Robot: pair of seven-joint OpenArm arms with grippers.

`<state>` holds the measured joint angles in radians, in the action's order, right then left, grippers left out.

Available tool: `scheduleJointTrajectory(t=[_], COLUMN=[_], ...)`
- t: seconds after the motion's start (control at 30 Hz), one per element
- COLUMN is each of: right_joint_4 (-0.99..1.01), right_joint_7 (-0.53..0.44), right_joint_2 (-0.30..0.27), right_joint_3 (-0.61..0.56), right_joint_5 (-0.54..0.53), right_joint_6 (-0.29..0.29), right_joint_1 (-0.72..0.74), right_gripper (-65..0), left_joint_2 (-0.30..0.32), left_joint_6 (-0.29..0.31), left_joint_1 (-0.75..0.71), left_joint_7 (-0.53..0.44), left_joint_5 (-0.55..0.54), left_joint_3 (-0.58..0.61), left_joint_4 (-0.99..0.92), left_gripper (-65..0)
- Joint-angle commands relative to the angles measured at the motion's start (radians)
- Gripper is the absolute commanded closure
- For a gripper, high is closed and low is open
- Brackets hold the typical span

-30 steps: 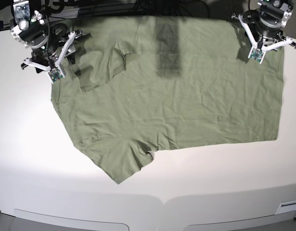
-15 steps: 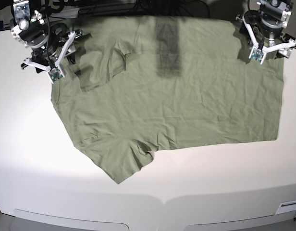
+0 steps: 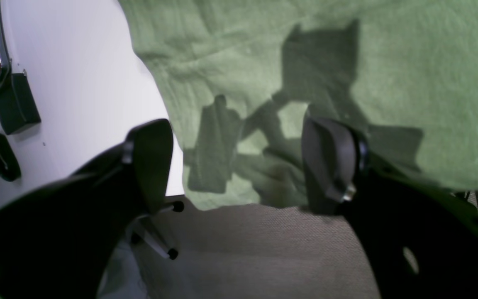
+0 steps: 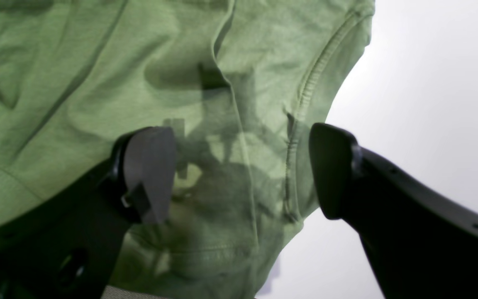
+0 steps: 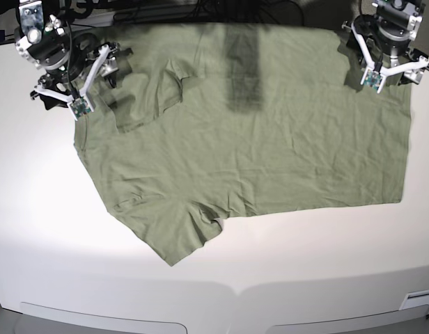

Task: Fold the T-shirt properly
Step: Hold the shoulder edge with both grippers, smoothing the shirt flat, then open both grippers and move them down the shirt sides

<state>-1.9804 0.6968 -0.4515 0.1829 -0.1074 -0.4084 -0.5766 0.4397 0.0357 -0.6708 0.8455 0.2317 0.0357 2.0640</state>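
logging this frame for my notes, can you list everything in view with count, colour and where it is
T-shirt: one, sage green, spread flat and wrinkled over most of the table, one sleeve pointing toward the near edge, far edge at the table's far side
table: one, white, under the shirt, bare at the near side and at the base view's left
black parts: a few, on the table edge in the left wrist view, too unclear to name
left claw: one, black fingers with black pads, open, over the shirt's far corner at the base view's right
right claw: one, same build, open, over the shirt's far corner at the base view's left, near a sleeve hem
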Motion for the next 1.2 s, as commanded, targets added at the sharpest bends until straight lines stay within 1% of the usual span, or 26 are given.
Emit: scheduleJointTrajectory(t=[0.0, 0.23, 0.3, 0.43, 0.5, 0.63, 0.73, 0.83, 0.9, 0.97, 1.03, 1.17], right_joint_4=[-0.021, -0.021, -0.021, -0.021, -0.021, -0.021, -0.021, -0.021, -0.021, -0.021, -0.021, -0.021], right_joint_7=[-0.016, -0.016, -0.031, -0.129, -0.135, -0.132, -0.128, -0.122, -0.091, -0.044, -0.018, -0.018], right_joint_2=[-0.01, -0.01, -0.011, -0.005, 0.0, 0.021, 0.028, 0.028, 0.028, 0.028, 0.028, 0.028], right_joint_3=[0.008, 0.008, 0.008, 0.008, 0.008, 0.008, 0.008, 0.008, 0.008, 0.008, 0.008, 0.008], right_joint_5=[-0.002, -0.004, -0.004, -0.005, -0.006, -0.019, -0.102, -0.183, -0.212, -0.218, -0.215, -0.215], right_joint_6=[0.005, 0.005, 0.005, 0.005, 0.005, 0.005, 0.004, 0.003, 0.0, -0.001, 0.0, 0.0], right_joint_1=[0.0, 0.0, 0.001, 0.019, 0.051, 0.137, 0.206, 0.265, 0.303, 0.337, 0.359, 0.366], right_gripper=[-48.4, -48.4, -48.4, -48.4, -48.4, -48.4, -48.4, -48.4, -48.4, -48.4, -48.4, -48.4], left_joint_2=[0.006, 0.006, 0.006, 0.006, 0.006, 0.007, 0.007, 0.007, 0.007, 0.007, 0.007, 0.007], left_joint_6=[-0.009, -0.009, -0.009, -0.009, -0.009, -0.009, -0.009, -0.009, -0.009, -0.009, -0.009, -0.009], left_joint_1=[-0.005, -0.005, -0.005, -0.005, 0.003, 0.082, 0.19, 0.297, 0.354, 0.394, 0.414, 0.419], left_joint_7=[-0.009, -0.01, -0.021, -0.166, -0.212, -0.187, -0.154, -0.122, -0.108, -0.101, -0.101, -0.1], left_joint_5=[0.011, 0.014, 0.014, 0.014, 0.014, 0.013, 0.01, -0.019, -0.023, -0.023, -0.023, -0.024], left_joint_3=[-0.003, -0.003, -0.003, -0.003, -0.003, -0.003, -0.003, -0.003, -0.003, -0.003, -0.003, -0.003], left_joint_4=[0.02, 0.02, 0.02, 0.02, 0.02, 0.02, 0.02, 0.02, 0.02, 0.02, 0.02, 0.02], left_gripper=[-45.9, -45.9, -45.9, -45.9, -45.9, -45.9, -45.9, -45.9, -45.9, -45.9, -45.9, -45.9])
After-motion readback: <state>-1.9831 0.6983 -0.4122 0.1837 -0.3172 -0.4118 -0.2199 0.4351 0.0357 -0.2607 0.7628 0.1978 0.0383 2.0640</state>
